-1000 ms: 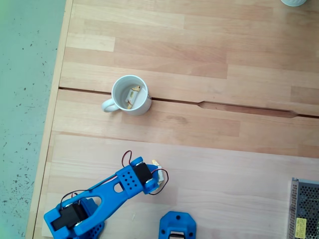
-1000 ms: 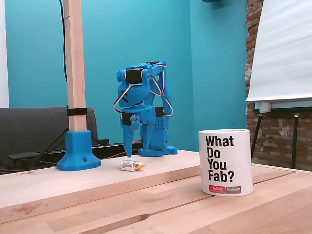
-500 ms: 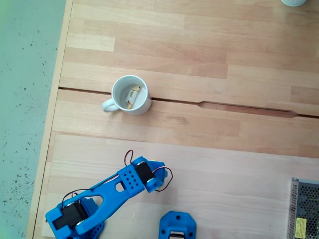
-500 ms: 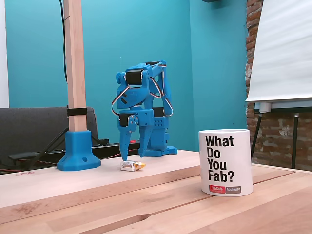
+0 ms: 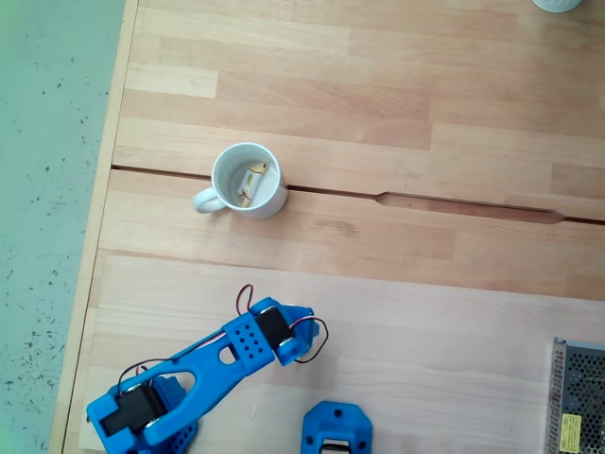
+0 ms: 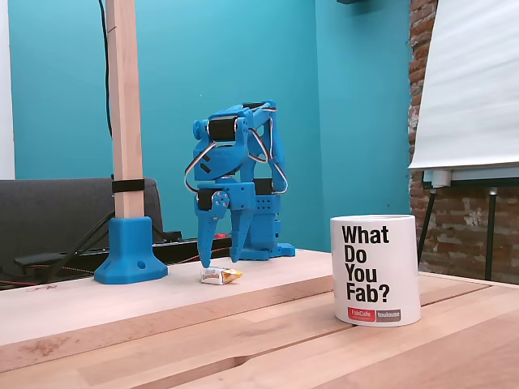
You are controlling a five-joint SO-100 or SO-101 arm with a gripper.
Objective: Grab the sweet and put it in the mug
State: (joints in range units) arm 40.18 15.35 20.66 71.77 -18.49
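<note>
Lowered since a second ago, the gripper (image 6: 212, 261) hangs spread just above the sweet (image 6: 220, 275) at lower left (still reaching), needing to descend, pinch, then carry to the mug (image 6: 375, 269)

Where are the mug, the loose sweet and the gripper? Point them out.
Mug (image 6: 375, 270): side fixed view, printed wall.
Loose sweet (image 6: 220, 276): side fixed view, wrapper middle, on the table.
Gripper (image 6: 204, 261): side fixed view, fingertips above the sweet.
</note>
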